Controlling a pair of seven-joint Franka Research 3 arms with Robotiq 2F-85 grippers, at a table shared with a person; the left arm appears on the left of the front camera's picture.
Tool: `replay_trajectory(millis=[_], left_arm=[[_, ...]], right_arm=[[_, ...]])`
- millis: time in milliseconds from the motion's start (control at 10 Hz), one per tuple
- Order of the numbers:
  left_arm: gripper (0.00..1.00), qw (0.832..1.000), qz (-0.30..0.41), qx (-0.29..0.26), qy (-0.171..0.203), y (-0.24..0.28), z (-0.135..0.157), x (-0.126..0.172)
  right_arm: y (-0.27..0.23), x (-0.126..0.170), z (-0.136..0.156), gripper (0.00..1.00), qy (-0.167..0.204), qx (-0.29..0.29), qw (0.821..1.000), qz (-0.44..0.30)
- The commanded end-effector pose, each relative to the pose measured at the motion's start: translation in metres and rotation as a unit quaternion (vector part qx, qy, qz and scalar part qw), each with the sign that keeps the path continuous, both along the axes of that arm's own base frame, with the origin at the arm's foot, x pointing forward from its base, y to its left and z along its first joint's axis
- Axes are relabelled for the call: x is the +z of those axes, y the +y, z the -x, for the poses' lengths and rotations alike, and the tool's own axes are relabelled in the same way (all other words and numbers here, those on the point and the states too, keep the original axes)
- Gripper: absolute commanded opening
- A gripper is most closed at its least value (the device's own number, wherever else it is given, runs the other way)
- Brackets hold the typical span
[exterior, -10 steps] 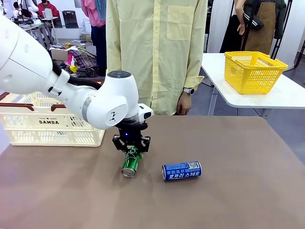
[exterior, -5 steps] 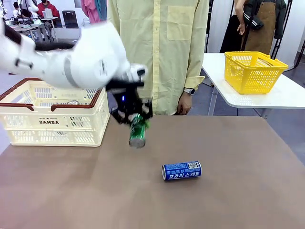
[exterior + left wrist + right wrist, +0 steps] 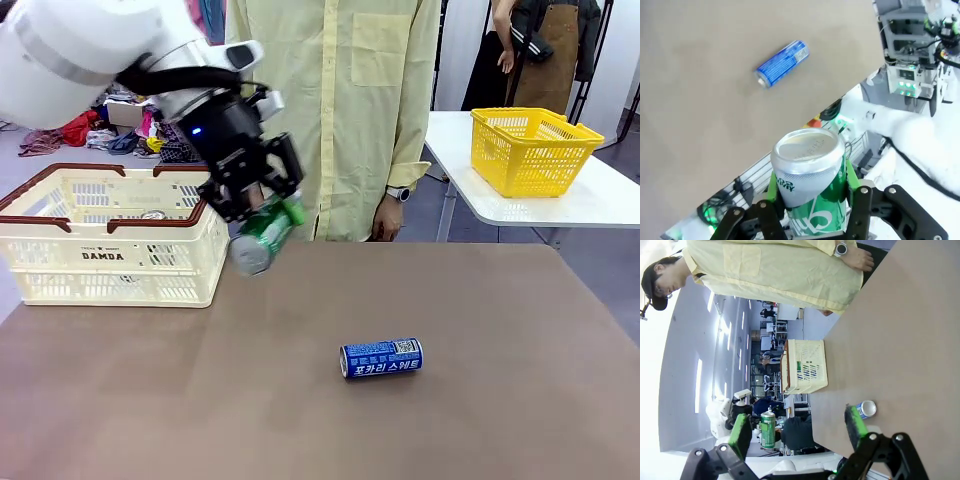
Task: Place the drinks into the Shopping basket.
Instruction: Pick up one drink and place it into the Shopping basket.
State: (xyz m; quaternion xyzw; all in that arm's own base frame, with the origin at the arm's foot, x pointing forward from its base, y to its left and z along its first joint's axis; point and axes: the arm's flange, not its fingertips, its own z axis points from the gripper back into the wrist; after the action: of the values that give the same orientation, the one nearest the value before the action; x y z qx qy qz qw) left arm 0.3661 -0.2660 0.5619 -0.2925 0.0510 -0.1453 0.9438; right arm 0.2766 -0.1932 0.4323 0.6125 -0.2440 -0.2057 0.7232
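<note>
Left hand (image 3: 262, 212) is up in the air in the upper left of the front view, clamped on the green can (image 3: 258, 238). The green pads press both sides of the can body, jaws partly closed around it. The can is tilted, its silver top pointing down-left toward the camera, with white lettering on the green body. It hangs just beside the right end wall of the Shopping basket (image 3: 110, 262), above the table (image 3: 500, 420) and not inside the basket. The basket is cream-white and slotted, with a dark brown rim and handles and "DAMDA" on its side, at the left middle of the frame. A silver can top (image 3: 152, 214) shows inside it.

Blue can (image 3: 381, 358) lies on its side at the table's centre, white lettering up, well apart from both hands.

Right hand (image 3: 797, 432) is wide open and grips nothing.

A person (image 3: 330, 110) in a pale yellow shirt stands at the far edge.
</note>
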Motion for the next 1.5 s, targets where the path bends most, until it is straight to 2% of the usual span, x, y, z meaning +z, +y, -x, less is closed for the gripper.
replay_trajectory(millis=[0,400,500,600,700,800,900,1000,1200,1400], left_arm=[[0.0,1.0,0.0,0.01,-0.005,-0.021,-0.004,0.01],[0.0,1.0,0.0,0.01,-0.005,-0.021,-0.004,0.01],[0.0,1.0,-0.005,-0.001,-0.006,-0.02,0.0,0.001],[0.0,0.999,-0.002,0.013,-0.047,-0.005,-0.011,0.026],[0.0,0.994,-0.006,0.051,-0.097,0.026,-0.035,0.06],[0.0,0.987,-0.042,0.089,-0.13,0.059,-0.065,0.084],[0.0,0.984,-0.056,0.105,-0.13,0.095,-0.089,0.099],[0.0,0.973,-0.1,0.148,-0.145,0.128,-0.111,0.107],[0.0,0.956,-0.125,0.208,-0.163,0.18,-0.149,0.103],[0.0,0.918,-0.193,0.29,-0.19,0.194,-0.175,0.077]], right_arm=[[-0.001,0.003,-0.004,1.0,-0.015,-0.003,1.0,-0.003],[-0.001,0.003,-0.004,1.0,-0.015,-0.003,1.0,-0.003],[-0.001,0.003,-0.004,1.0,-0.015,-0.003,1.0,-0.003],[-0.001,0.003,-0.004,1.0,-0.015,-0.003,1.0,-0.003],[-0.001,0.003,-0.004,1.0,-0.015,-0.003,1.0,-0.003],[-0.001,0.003,-0.004,1.0,-0.015,-0.003,1.0,-0.003],[-0.001,0.003,-0.004,1.0,-0.015,-0.003,1.0,-0.003],[-0.001,0.003,-0.004,1.0,-0.015,-0.003,1.0,-0.003],[-0.001,0.003,-0.004,1.0,-0.015,-0.003,1.0,-0.003],[-0.001,0.003,-0.004,1.0,-0.015,-0.003,1.0,-0.003]])
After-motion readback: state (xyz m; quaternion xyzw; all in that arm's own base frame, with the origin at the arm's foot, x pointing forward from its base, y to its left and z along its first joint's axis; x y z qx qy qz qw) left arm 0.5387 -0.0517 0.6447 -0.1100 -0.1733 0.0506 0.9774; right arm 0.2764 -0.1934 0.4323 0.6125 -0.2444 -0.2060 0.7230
